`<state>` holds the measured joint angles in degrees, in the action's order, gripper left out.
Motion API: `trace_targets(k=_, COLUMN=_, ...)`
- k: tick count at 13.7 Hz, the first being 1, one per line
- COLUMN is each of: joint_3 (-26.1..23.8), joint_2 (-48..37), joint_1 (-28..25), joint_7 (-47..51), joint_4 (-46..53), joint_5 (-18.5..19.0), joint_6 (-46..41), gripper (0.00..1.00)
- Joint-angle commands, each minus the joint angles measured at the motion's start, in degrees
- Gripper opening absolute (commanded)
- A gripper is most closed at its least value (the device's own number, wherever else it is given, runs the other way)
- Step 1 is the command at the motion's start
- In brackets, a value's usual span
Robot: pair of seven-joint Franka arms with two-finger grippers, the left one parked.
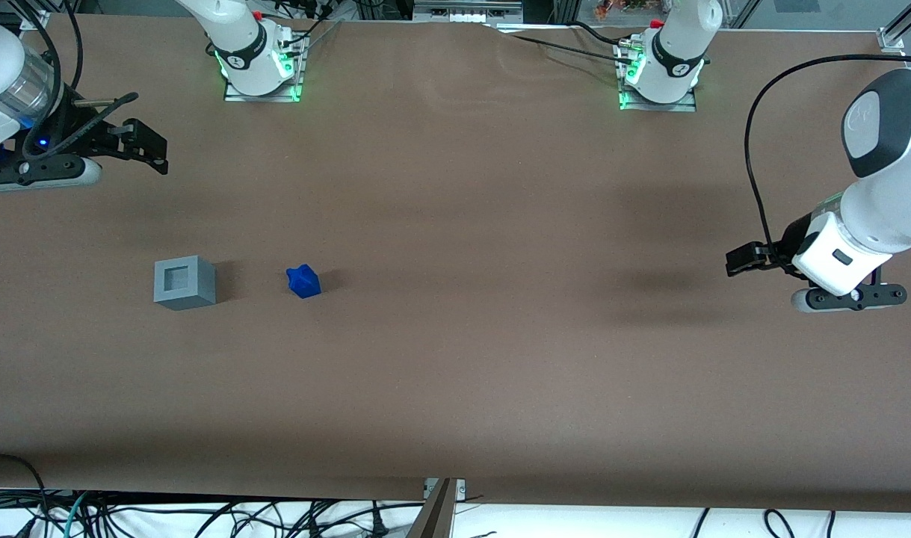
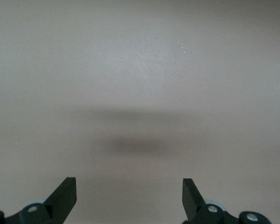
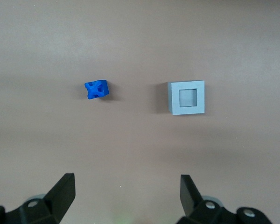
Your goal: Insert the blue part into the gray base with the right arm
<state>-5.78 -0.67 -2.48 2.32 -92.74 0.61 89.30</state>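
The blue part (image 1: 303, 282) lies on the brown table beside the gray base (image 1: 184, 282), a short gap between them. The base stands upright with its square recess facing up and empty. My right arm's gripper (image 1: 155, 149) hangs above the table at the working arm's end, farther from the front camera than the base and apart from both objects. In the right wrist view the gripper (image 3: 127, 182) is open and empty, with the blue part (image 3: 97, 89) and the gray base (image 3: 186, 97) ahead of the fingers.
Two arm mounts (image 1: 259, 71) (image 1: 658, 78) with green lights stand at the table edge farthest from the front camera. Cables (image 1: 201, 515) run along the near edge. The parked arm (image 1: 836, 261) hangs over its end of the table.
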Motion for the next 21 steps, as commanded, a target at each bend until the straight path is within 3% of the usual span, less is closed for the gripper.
trace_targets(k=1, joint_3=-0.29, joint_2=-0.82, joint_1=0.11, joint_7=0.23, joint_4=0.37, joint_5=-0.17, joint_6=-0.97, gripper=0.99)
trace_targets(k=21, joint_3=-2.04, joint_2=-0.29, joint_1=0.02, joint_7=0.49, joint_4=-0.07, joint_5=-0.87, joint_6=-0.44, gripper=0.99)
